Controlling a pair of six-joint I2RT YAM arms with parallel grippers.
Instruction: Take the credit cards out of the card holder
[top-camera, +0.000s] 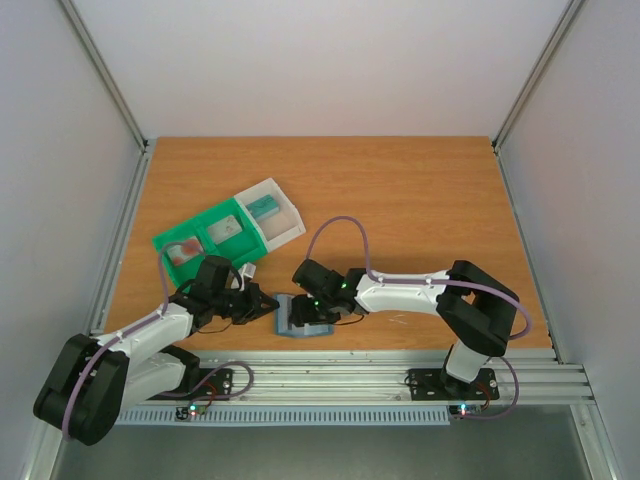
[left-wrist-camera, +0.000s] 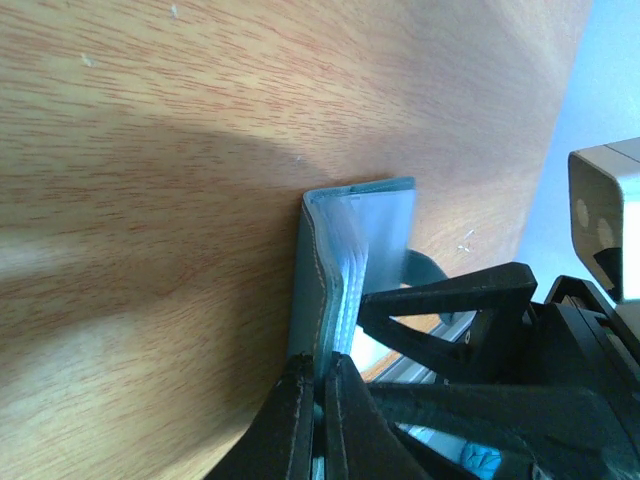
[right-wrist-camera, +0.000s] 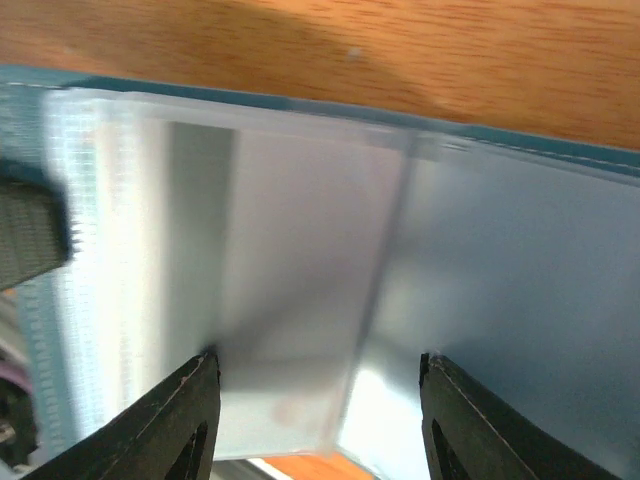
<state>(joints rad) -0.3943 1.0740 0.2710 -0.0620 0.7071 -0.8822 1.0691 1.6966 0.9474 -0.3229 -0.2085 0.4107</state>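
Note:
The slate-blue card holder (top-camera: 303, 322) lies open near the table's front edge. My left gripper (top-camera: 262, 304) is shut on the edge of its left flap (left-wrist-camera: 322, 265), with the fingertips (left-wrist-camera: 298, 392) pinched together on it. My right gripper (top-camera: 298, 302) is open just above the inner pockets (right-wrist-camera: 500, 250), its fingertips (right-wrist-camera: 200, 372) spread to either side of a whitish credit card (right-wrist-camera: 290, 300). The card is blurred, has a faint pink mark and sticks out of a pocket. The right fingers (left-wrist-camera: 450, 300) also show in the left wrist view.
A green-and-clear compartment tray (top-camera: 262, 236) stands behind the left arm. It holds a teal card (top-camera: 263, 207) in the clear end and a whitish item with red marks (top-camera: 180, 252) in the left compartment. The table's front rail (top-camera: 350, 372) is just below the card holder.

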